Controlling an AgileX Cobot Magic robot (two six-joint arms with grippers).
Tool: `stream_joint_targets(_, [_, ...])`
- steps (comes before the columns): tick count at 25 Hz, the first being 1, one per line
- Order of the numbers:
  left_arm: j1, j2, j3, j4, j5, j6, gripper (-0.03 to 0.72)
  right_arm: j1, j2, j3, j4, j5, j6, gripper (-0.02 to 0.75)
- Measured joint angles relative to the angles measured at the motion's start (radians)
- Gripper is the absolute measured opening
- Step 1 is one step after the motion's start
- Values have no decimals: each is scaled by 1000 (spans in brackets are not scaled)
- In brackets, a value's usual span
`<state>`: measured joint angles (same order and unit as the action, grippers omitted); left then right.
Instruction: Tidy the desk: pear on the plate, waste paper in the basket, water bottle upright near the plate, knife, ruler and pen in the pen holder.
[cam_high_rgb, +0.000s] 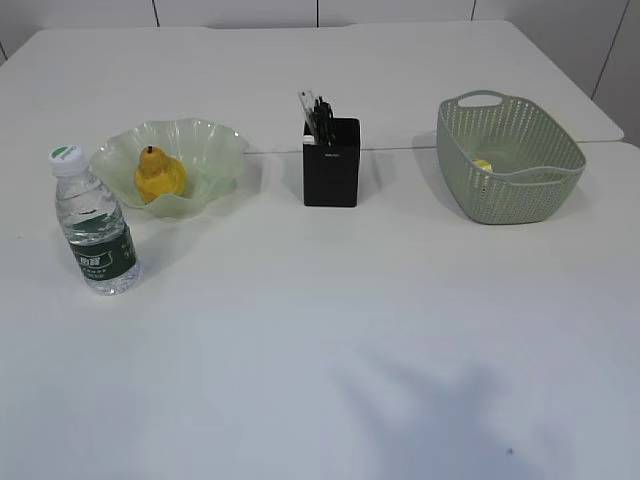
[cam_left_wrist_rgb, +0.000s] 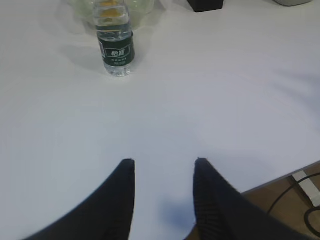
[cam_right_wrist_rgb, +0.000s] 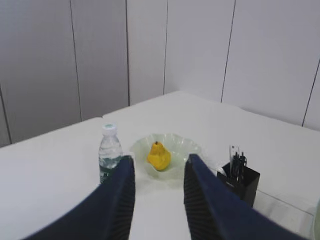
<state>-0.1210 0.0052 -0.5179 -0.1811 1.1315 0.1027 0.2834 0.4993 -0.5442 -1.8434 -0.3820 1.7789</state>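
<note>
White desk (cam_high_rgb: 320, 350) fills all three views, backed by pale wall panels in the right wrist view. Left gripper (cam_left_wrist_rgb: 164, 162), at the bottom centre of the left wrist view, has its two dark fingers (cam_left_wrist_rgb: 122, 195) apart with only bare tabletop between them; it holds nothing. Right gripper (cam_right_wrist_rgb: 158, 160), at the bottom centre of the right wrist view, likewise stands with fingers (cam_right_wrist_rgb: 202, 195) parted and empty, raised above the desk.

Beyond the left gripper, in the upper left of its view, the water bottle (cam_left_wrist_rgb: 115, 42) stands upright. In the exterior view the bottle (cam_high_rgb: 92, 222) is at the left edge, white cap up, just beside and in front of the plate (cam_high_rgb: 215, 140). The pear (cam_high_rgb: 159, 175) rests in the plate, stem up.

At upper centre of the exterior view stands the pen holder (cam_high_rgb: 331, 165), with a clear ruler (cam_high_rgb: 307, 105) and several dark slender items protruding from its top; which of these is the pen or the knife cannot be told. At the upper right sits the basket (cam_high_rgb: 520, 185), with a small yellow piece, the waste paper (cam_high_rgb: 483, 166), inside on its floor.
</note>
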Motion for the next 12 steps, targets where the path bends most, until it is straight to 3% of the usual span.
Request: stream_joint_targets(12, [0,0,7,43,-9,3,274,0,-115,12,0,-147,104,281])
